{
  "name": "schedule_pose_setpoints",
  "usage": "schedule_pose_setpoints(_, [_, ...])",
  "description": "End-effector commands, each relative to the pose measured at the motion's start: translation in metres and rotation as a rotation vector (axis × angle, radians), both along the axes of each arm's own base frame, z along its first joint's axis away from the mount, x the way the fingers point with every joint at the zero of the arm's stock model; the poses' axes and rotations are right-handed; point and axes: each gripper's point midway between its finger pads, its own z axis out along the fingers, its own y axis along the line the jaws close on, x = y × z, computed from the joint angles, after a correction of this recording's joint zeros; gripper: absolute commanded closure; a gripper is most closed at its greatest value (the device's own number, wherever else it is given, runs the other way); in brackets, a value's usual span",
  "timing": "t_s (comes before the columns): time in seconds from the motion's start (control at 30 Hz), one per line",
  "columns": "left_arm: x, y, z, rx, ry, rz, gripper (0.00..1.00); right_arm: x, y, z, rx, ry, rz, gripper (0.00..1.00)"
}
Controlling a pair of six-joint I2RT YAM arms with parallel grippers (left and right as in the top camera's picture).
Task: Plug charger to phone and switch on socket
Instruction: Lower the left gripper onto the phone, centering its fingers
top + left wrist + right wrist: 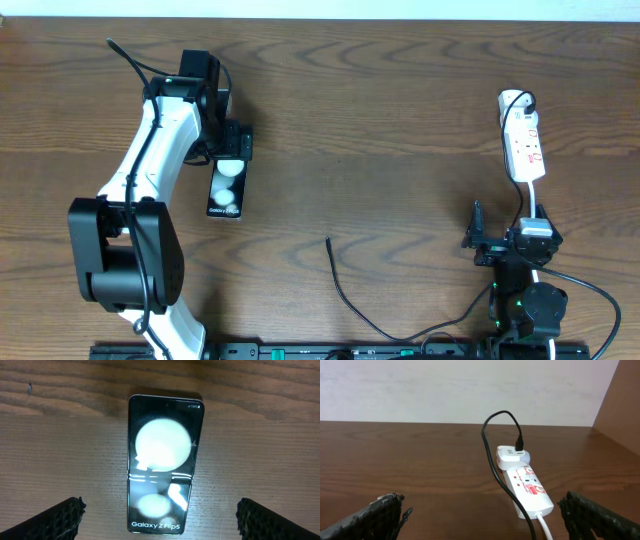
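The phone (226, 188) lies flat at the left of the table, a glossy black slab with two white spots and white lettering at its near end; it fills the middle of the left wrist view (165, 460). My left gripper (235, 148) hangs open over its far end, its fingers (60, 520) wide on either side and touching nothing. The charger (345, 295) trails across the front of the table, its free tip (328, 240) lying bare. The white socket (524, 145) lies at the right (527, 487), with the charger (495, 467) running to a white adapter (512, 455) on it. My right gripper (505, 222) stands open and empty, short of the socket.
The white lead (545, 527) leaves the socket's near end toward my right arm. A pale wall (470, 390) rises behind the table's far edge. A black rail (300, 352) runs along the front edge between the arm bases.
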Motion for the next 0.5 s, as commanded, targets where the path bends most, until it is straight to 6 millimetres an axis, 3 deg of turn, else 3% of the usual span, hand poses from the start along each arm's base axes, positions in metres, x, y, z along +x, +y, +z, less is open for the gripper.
schedule_pose_setpoints(0.0, [-0.008,0.004,-0.013,0.010,0.036,0.021,0.02,0.000,-0.001,-0.001,-0.008,0.001,-0.002,0.01])
schedule_pose_setpoints(0.47, [-0.016,0.004,-0.043,0.010,0.038,0.021,0.02,0.000,-0.001,-0.001,-0.008,0.001,-0.002,0.01])
